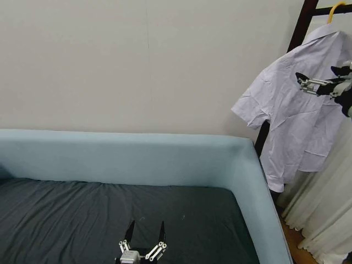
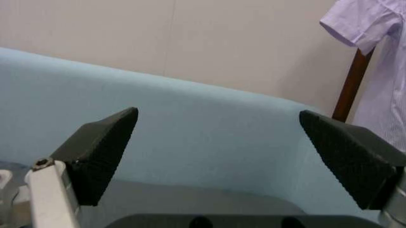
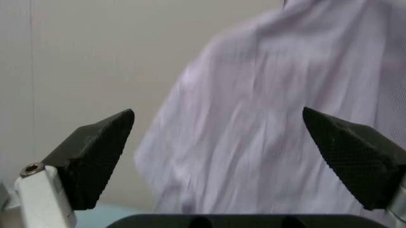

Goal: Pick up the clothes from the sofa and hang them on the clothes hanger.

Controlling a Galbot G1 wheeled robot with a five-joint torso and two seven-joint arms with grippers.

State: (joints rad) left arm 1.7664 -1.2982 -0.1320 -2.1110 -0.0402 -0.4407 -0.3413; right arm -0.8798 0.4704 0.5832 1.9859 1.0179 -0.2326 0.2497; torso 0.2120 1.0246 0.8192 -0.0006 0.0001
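Observation:
A pale lilac short-sleeved shirt hangs on a yellow hanger from a dark wooden rack at the right. My right gripper is raised in front of the shirt's chest, open and empty. In the right wrist view the shirt hangs just beyond the open gripper, apart from it. My left gripper hovers well above the sofa's dark grey seat, open with nothing in it. The left wrist view looks past that open gripper to the shirt's sleeve.
The light blue sofa backrest runs along a plain beige wall, and its arm ends beside the rack. The rack's pole stands behind the sofa corner. A white curtain hangs at the lower right.

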